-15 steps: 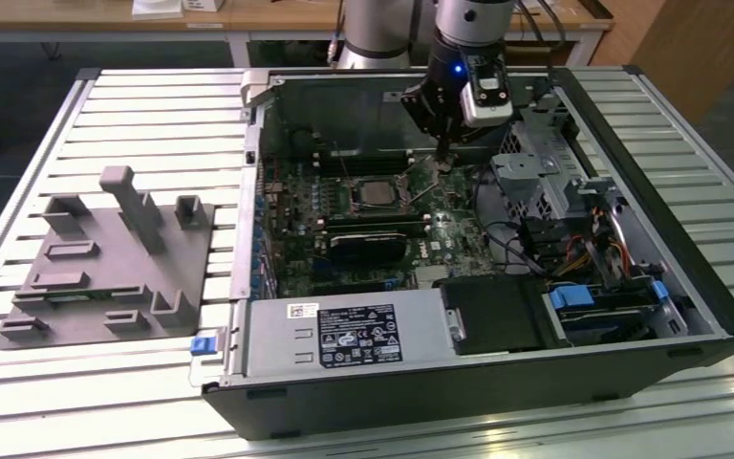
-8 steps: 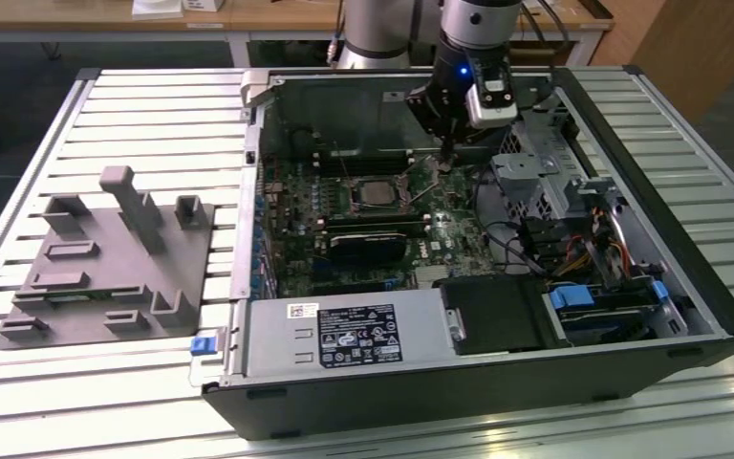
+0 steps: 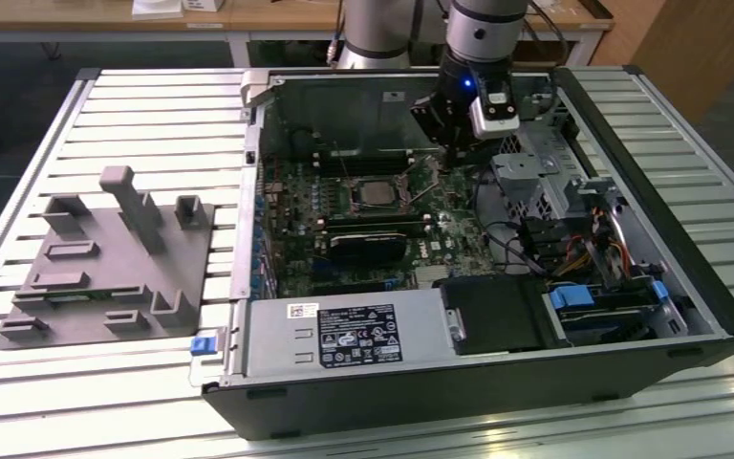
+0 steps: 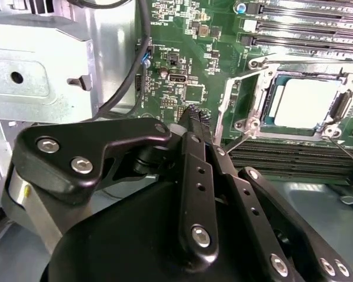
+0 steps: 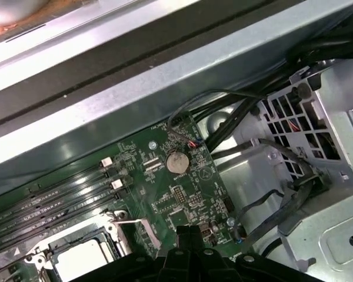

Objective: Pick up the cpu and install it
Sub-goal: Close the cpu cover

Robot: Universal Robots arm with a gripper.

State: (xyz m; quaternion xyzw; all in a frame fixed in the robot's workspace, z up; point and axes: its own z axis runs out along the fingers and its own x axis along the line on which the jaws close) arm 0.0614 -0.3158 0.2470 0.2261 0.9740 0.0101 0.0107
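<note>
The cpu [image 3: 377, 192], a pale silver square, lies in the black-framed socket on the green motherboard [image 3: 341, 229] inside the open computer case. Both wrist views show it as well: cpu [image 4: 306, 103] in the second, cpu [image 5: 85, 261] in the first. My gripper [image 3: 450, 158] hangs over the board just to the exterior view's right of the socket, apart from the cpu. Its black fingertips [image 4: 194, 116] meet with nothing between them, so it is shut and empty. In the first wrist view the gripper [image 5: 188, 232] points at bare board beside the socket.
A grey plastic fixture plate [image 3: 112, 258] with blocks lies on the slatted table at the exterior view's left. Inside the case are a power supply [image 3: 341, 335], a metal drive cage [image 3: 539, 172], black cables [image 5: 247, 111] and memory slots [image 4: 306, 12] near the socket.
</note>
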